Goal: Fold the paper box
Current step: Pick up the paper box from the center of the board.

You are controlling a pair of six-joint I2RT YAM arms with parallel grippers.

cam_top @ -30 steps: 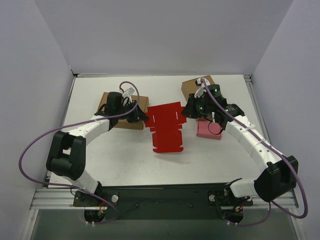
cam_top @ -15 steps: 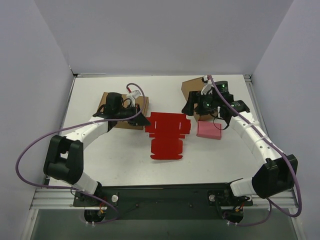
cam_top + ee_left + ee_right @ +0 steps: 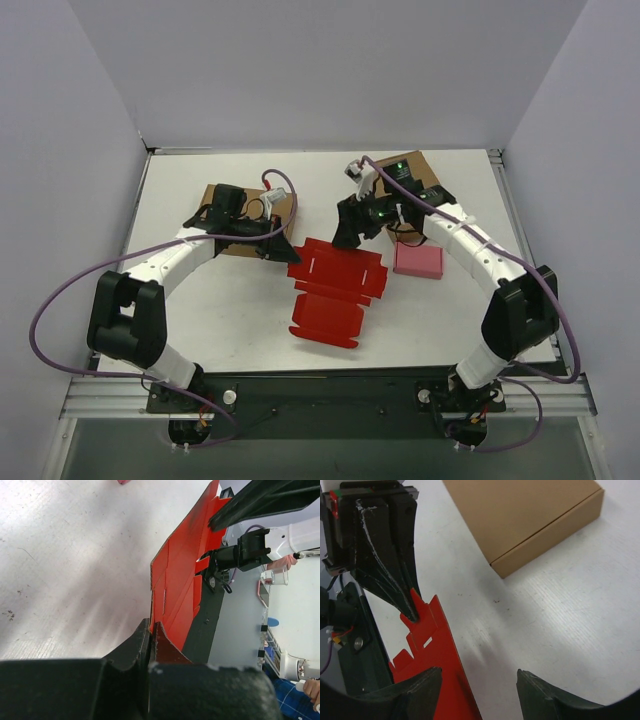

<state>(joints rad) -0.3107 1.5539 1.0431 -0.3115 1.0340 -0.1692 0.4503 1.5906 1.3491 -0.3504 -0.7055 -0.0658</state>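
The paper box [image 3: 335, 290] is a flat red die-cut sheet lying mid-table, its far left corner raised. My left gripper [image 3: 283, 250] is shut on that corner. In the left wrist view the jaws [image 3: 150, 630] pinch the thin red edge and the sheet [image 3: 180, 580] stretches away from them. My right gripper [image 3: 350, 232] hangs open over the sheet's far edge. In the right wrist view its fingers [image 3: 477, 680] stand wide apart; the red sheet [image 3: 427, 650] passes under the left one and nothing is gripped. The left gripper [image 3: 410, 605] shows there clamping the sheet's tab.
A brown cardboard box [image 3: 240, 249] lies under the left arm, also in the right wrist view [image 3: 525, 515], and another behind the right arm. A small pink box [image 3: 418, 261] sits right of the sheet.
The left gripper shut on the sheet's far left corner. The right gripper opened, let go and moved left along the far edge. The sheet slid nearer and turned slightly.
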